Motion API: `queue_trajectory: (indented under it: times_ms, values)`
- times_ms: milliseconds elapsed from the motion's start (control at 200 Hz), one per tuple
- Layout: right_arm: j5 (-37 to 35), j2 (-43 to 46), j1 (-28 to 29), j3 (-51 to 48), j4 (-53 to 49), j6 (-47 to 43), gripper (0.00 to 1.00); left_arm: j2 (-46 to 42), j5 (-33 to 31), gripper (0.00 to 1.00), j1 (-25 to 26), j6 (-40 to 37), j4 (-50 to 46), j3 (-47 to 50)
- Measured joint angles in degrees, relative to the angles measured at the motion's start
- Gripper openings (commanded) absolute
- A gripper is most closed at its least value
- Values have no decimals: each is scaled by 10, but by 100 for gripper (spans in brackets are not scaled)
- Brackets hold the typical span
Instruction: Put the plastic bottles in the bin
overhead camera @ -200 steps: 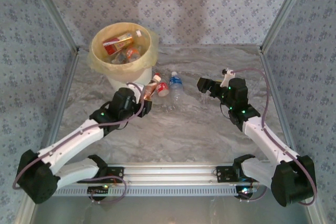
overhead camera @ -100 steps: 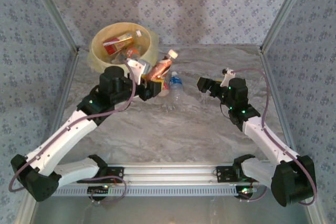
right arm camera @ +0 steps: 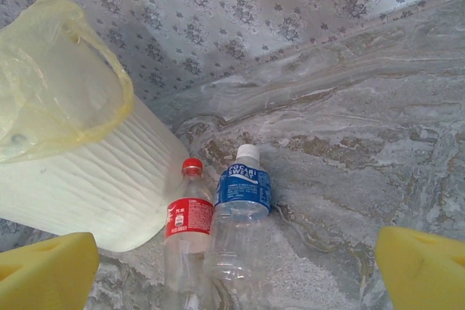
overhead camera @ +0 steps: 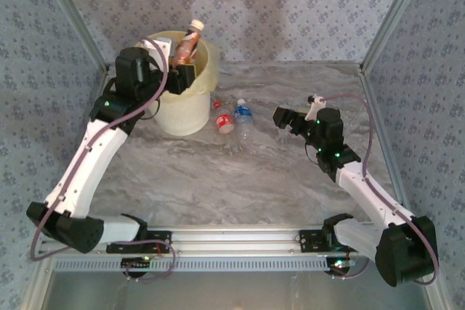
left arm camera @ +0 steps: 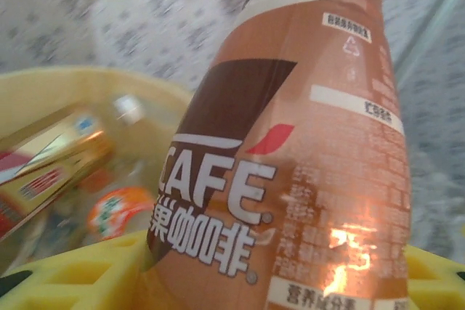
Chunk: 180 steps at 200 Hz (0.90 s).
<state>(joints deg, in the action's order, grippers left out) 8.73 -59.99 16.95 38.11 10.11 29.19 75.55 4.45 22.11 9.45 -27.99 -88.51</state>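
On the grey marbled surface [overhead camera: 240, 179], the cream-yellow bin [overhead camera: 182, 110] with its yellowish bag stands at the far left. The left arm has been swinging up from beside the bin, and the left end effector [overhead camera: 181, 69] now hangs over its mouth, pinching a coffee bottle [overhead camera: 187, 45] that tilts cap-up above the rim. The right end effector [overhead camera: 282, 117] has not moved and stays high over the surface with its yellow fingers [right arm camera: 43, 270] spread wide apart.

The left wrist camera alone reads the coffee bottle [left arm camera: 305, 143]: a copper-brown sleeve with a cream band and white "CAFE" lettering. Behind it is the bin's rim [left arm camera: 58, 81]. Inside the bin are what appears to be an orange-labelled bottle [left arm camera: 116, 212], blurred, and a red-and-yellow label [left arm camera: 51, 172].

The right wrist camera shows the bin's ribbed wall [right arm camera: 80, 179]. Just beside it a red-labelled bottle [right arm camera: 187, 223] and a blue-labelled bottle [right arm camera: 242, 194] lie side by side, touching, on the surface.
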Motion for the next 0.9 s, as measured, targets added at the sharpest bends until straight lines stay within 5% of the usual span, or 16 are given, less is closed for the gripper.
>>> queue_trajectory:
  times_ms: [155, 510, 600, 799, 899]
  values:
    - [-4, 12, 0, 0, -11, 0, 100, 59, -11, 46, -40, 2, -62, -44]
    - [-6, 14, 0, 0, -18, 0, 100, 97, -31, 48, -40, 0, -104, -78]
    - [-6, 14, 0, 0, -18, 0, 100, 108, -35, 56, -40, -3, -118, -98]
    - [-9, 14, 0, 0, -22, 0, 100, 118, -34, 91, -40, -14, -148, -119]
    - [-10, 14, -1, 0, -22, 0, 100, 118, -28, 98, -40, -14, -149, -123]
